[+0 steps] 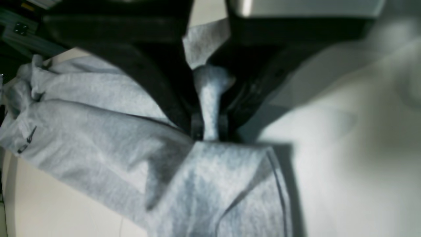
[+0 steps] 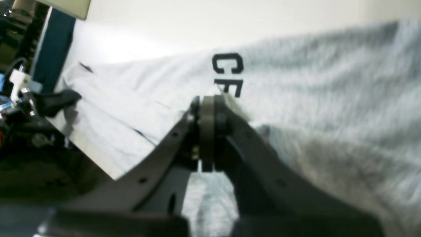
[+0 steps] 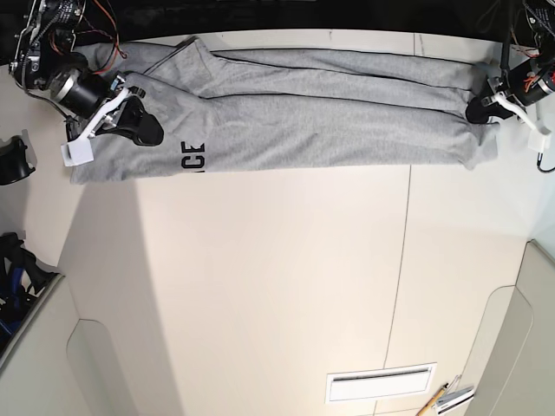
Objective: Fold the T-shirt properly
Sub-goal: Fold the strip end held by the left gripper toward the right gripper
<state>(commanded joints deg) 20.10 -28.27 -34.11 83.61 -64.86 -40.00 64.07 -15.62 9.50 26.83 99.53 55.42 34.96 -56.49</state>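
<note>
The T-shirt lies stretched long along the far edge of the worktop, between my left claw and right claw, the left one pinching one end.

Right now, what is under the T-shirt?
Under the T-shirt only the cream table shows around its edges. Anything beneath the cloth is covered. Only the left claw pinches an end.

The T-shirt stretches as a long band across the far edge of the table, spanning between both arms. Nearer, the tabletop lies bare and open. A pencil sits at the near edge.
</note>
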